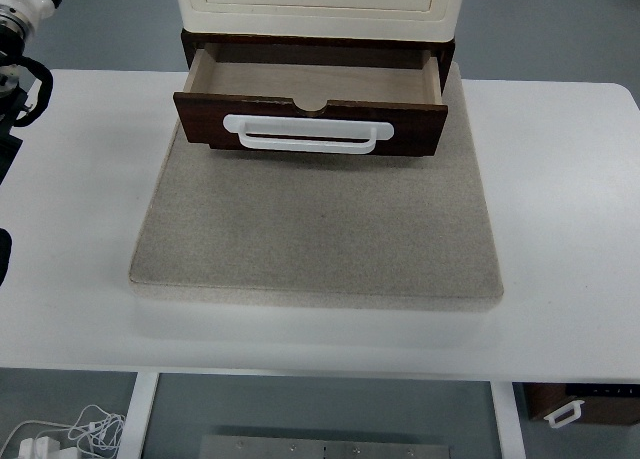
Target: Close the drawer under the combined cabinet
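Note:
A dark brown drawer (312,119) stands pulled out from under the cream cabinet (318,4) at the top middle. Its inside looks empty, and a white bar handle (308,134) runs across its front panel. Cabinet and drawer rest on a grey speckled mat (315,229) on the white table (560,229). Part of my left arm (18,39) shows at the top left edge, well clear of the drawer; its hand is not visible. The right arm is out of the picture.
The table's front edge runs along the bottom, with its white legs (140,414) below. White cables (70,434) lie on the floor at the bottom left. A second brown box with a white handle (565,411) sits under the table at the bottom right.

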Tool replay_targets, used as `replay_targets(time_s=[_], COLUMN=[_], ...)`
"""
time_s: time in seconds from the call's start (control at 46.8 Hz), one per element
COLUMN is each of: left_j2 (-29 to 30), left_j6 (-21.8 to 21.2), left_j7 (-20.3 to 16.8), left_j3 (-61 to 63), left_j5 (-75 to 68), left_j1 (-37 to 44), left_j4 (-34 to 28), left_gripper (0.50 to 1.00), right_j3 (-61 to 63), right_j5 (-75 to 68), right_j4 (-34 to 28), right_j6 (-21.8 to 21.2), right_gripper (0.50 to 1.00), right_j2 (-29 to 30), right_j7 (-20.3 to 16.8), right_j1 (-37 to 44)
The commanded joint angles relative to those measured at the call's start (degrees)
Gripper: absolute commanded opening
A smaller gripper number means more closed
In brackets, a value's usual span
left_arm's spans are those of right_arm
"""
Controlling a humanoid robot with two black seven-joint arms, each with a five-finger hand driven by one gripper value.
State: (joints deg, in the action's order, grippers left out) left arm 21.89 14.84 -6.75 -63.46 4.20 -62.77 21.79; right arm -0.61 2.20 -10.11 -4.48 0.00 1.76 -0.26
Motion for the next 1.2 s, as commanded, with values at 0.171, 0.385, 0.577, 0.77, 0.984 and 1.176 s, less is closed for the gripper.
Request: replay_targets(time_s=[0.171, 0.385, 0.577, 0.77, 0.984, 1.176], left_j2=[6.49, 11.06, 13.61, 18.44, 21.88, 23.20], left_j6=[-0.07, 0.10, 2.39, 4.23, 5.29, 5.29], left_j7=[0.51, 0.60, 0.69, 0.78, 0.78, 0.69], left_j3=[0.96, 5.45, 5.80, 9.93, 10.11, 10.02], left_j5=[-0.50, -0.50, -0.77, -2.88, -3.75, -6.74], left_j1=[-4.55, -11.49, -16.50, -19.76, -20.37, -19.41], left_j4=[2.37, 2.64, 2.73, 8.78, 20.21, 28.82], left_gripper=[0.996, 0.996, 0.999, 0.999, 0.999, 0.996], right_j3=[0.00, 0.00, 0.00, 0.00, 0.00, 0.00], right_j5=[0.00, 0.00, 0.00, 0.00, 0.00, 0.00], right_j4=[0.00, 0.00, 0.00, 0.00, 0.00, 0.00], right_j6=[0.00, 0.00, 0.00, 0.00, 0.00, 0.00], right_gripper=[0.952, 0.952, 0.952, 0.952, 0.952, 0.952], right_j2=[0.00, 0.00, 0.00, 0.00, 0.00, 0.00], right_j7=[0.00, 0.00, 0.00, 0.00, 0.00, 0.00], right_j1=[-0.01, -0.01, -0.01, -0.01, -0.01, -0.01])
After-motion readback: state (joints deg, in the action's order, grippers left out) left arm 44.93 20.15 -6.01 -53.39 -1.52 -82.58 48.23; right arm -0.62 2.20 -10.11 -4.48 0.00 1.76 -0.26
